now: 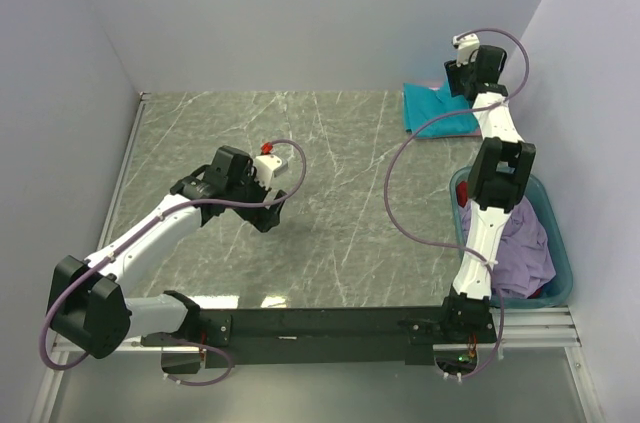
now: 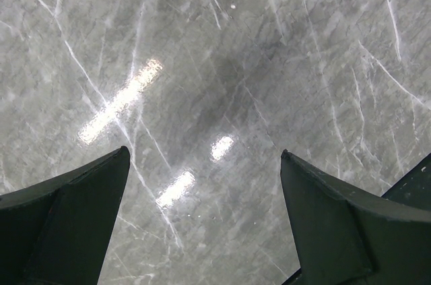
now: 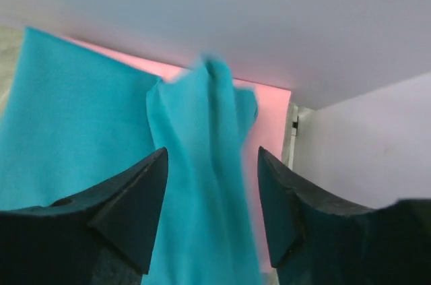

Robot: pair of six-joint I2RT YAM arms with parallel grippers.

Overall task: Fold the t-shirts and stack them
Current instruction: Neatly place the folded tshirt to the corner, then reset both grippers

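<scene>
A teal t-shirt (image 1: 440, 109) lies at the far right corner of the table on top of a pink t-shirt (image 3: 273, 123), whose edge shows along the wall. My right gripper (image 3: 212, 153) hangs over them, open. A blurred, raised fold of the teal t-shirt (image 3: 202, 116) runs loosely between its fingers without being pinched. In the top view the right gripper (image 1: 457, 81) is at the shirt's far edge. A lavender t-shirt (image 1: 525, 243) lies crumpled in the basket. My left gripper (image 1: 268, 218) hovers open over bare table (image 2: 222, 83) in the middle, holding nothing.
A teal plastic basket (image 1: 563, 248) stands at the near right, beside the right arm's base. Grey walls close off the table at the back and on both sides, close to the stacked shirts. The marbled tabletop (image 1: 330, 143) spreads between the two arms.
</scene>
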